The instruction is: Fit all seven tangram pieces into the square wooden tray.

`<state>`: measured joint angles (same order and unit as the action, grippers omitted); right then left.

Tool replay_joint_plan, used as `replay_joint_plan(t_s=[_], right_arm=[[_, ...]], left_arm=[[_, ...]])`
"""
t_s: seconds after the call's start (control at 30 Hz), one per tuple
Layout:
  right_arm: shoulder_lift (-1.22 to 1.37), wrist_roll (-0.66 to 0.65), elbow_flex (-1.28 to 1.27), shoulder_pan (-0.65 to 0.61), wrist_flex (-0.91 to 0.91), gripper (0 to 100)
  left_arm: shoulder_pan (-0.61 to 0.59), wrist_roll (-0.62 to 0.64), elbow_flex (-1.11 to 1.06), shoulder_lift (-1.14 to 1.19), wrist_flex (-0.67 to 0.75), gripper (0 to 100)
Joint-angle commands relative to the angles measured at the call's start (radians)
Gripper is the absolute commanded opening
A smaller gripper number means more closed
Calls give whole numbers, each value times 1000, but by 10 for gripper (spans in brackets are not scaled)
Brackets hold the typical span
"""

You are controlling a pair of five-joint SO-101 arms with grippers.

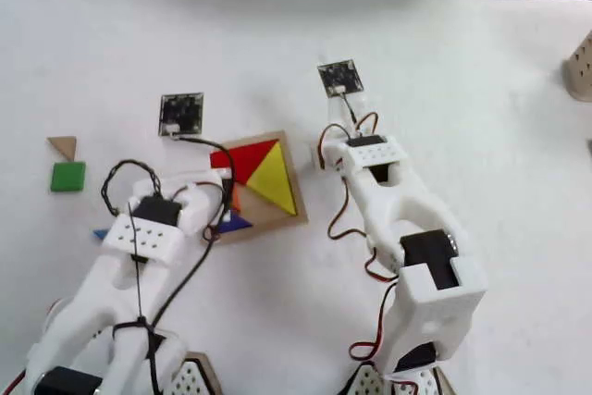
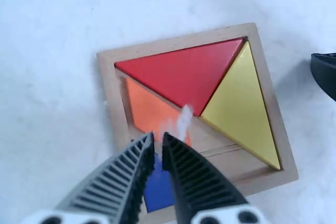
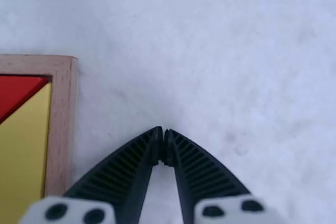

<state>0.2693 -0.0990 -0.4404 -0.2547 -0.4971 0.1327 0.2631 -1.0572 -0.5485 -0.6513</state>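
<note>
While looking down in the high view, finding the tray [image 1: 273,221] lying in the middle of the tabletop [image 1: 444,62], with red [image 1: 245,156], yellow [image 1: 275,180], orange [image 1: 237,197] and blue [image 1: 233,222] pieces already sitting inside. Judging four of seven as placed, so a little past halfway. Spotting a green square [image 1: 67,176] and a tan triangle [image 1: 64,145] waiting well apart from the tray, toward the tabletop's left edge, plus a blue sliver [image 1: 100,233] peeking out beside the left arm [image 1: 148,228], too hidden to name. Seeing the right arm [image 1: 388,201] standing just beside the tray's right rim.

Turning to the left wrist view, seeing the left claw [image 2: 158,142] hovering over the tray [image 2: 173,43] where orange is meeting blue, jaws narrow with a thin slit, apparently gripping nothing. Noting bare wood next to yellow, needing filling.

Moving to the right wrist view, seeing the right claw [image 3: 161,142] hanging over bare tabletop just beside the tray's rim [image 3: 62,124], jaws pressed together, holding nothing.
</note>
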Motion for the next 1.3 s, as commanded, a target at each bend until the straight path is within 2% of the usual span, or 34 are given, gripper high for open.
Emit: replay_joint_plan(t_s=[0.0, 0.1, 0.23, 0.5, 0.6, 0.87, 1.03, 1.27], right_arm=[[-8, -14, 40, 5, 15, 18], [-8, -14, 40, 7, 15, 18], [-8, -14, 40, 7, 13, 18], [-8, -14, 40, 7, 13, 18], [-8, -14, 40, 7, 13, 18], [-8, -14, 40, 5, 13, 18], [-8, -14, 40, 4, 13, 18], [-8, -14, 40, 4, 13, 18]], left_arm=[[13, -11, 46, 85, 48, 24], [5, -14, 92, 157, 34, 24], [7, -83, 146, 232, -9, 24], [8, -81, 249, 432, -8, 24], [16, -87, 301, 479, -58, 24], [165, -91, 316, 487, -84, 24], [170, -196, 316, 483, -106, 24], [142, -201, 272, 335, -169, 24]])
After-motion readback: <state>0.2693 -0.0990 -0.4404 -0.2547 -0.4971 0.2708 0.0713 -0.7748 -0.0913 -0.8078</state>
